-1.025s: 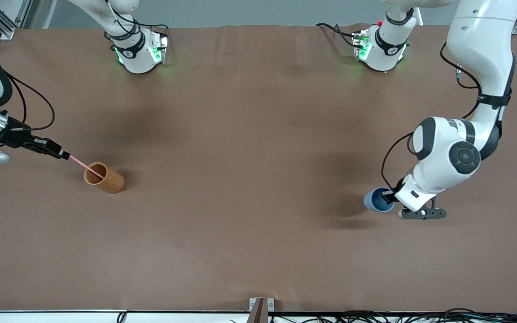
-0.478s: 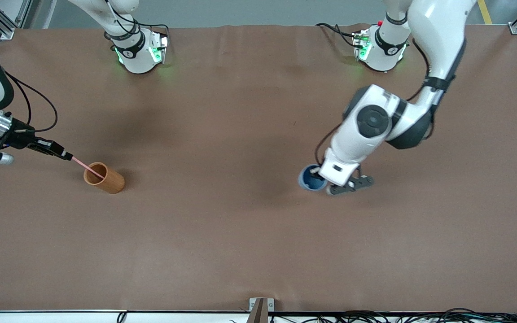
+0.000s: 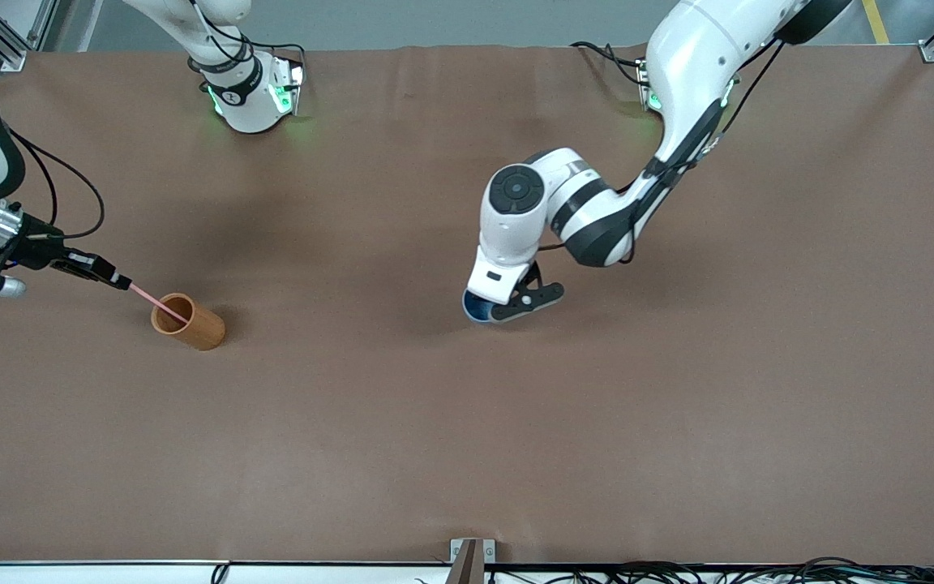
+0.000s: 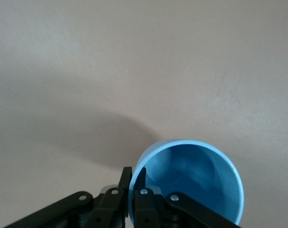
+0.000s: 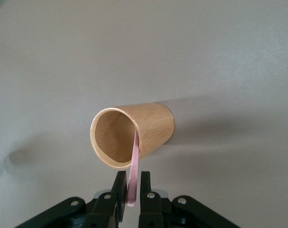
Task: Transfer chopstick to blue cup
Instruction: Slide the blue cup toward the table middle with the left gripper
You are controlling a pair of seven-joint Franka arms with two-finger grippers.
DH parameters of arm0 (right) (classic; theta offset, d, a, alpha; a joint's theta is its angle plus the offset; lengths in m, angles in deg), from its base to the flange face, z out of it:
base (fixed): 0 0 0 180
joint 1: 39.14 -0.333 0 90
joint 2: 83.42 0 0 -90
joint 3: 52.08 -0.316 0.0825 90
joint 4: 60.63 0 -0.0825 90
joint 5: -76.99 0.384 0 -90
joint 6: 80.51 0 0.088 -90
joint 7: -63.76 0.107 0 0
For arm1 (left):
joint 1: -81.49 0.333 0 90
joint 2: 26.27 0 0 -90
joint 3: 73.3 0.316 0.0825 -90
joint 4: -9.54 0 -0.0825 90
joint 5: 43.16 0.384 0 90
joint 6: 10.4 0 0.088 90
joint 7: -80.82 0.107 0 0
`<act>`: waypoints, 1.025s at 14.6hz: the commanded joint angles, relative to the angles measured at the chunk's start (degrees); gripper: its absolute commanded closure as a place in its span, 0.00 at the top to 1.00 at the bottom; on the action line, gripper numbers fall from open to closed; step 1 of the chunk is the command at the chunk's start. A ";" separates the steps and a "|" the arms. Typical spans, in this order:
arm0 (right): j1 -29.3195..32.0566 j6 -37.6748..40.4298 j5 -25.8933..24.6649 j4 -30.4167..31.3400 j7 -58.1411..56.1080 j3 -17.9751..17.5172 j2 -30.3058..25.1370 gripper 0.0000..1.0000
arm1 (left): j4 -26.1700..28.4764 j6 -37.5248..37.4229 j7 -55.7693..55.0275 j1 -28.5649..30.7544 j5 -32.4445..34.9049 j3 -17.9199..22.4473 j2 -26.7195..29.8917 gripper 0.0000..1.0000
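Right wrist view shows the right hand point(image 5: 130, 189) closing on the chopstick point(image 5: 133, 171) standing in the orange-brown cup point(image 5: 132, 140), which could tip; left hand point(image 4: 132, 183), mid-table, pinches the blue cup point(image 4: 191, 183) wall.

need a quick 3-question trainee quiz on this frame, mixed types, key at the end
1. True or false: the right gripper has its fingers shut on the thin pale pink chopstick.
2. The chopstick's lower end is in: A) the small matte blue cup, B) the orange-brown cylindrical cup, C) neither.
3. Fill in: the left gripper grips the blue cup by its ____.

Key: 1 false; 2 B; 3 rim.
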 commanded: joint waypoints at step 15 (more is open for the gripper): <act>0.88 15.29 -6.05 -13.20 7.50 -0.28 -1.29 0.02 | -0.65 -2.53 -2.72 0.70 6.59 -1.10 -2.69 1.00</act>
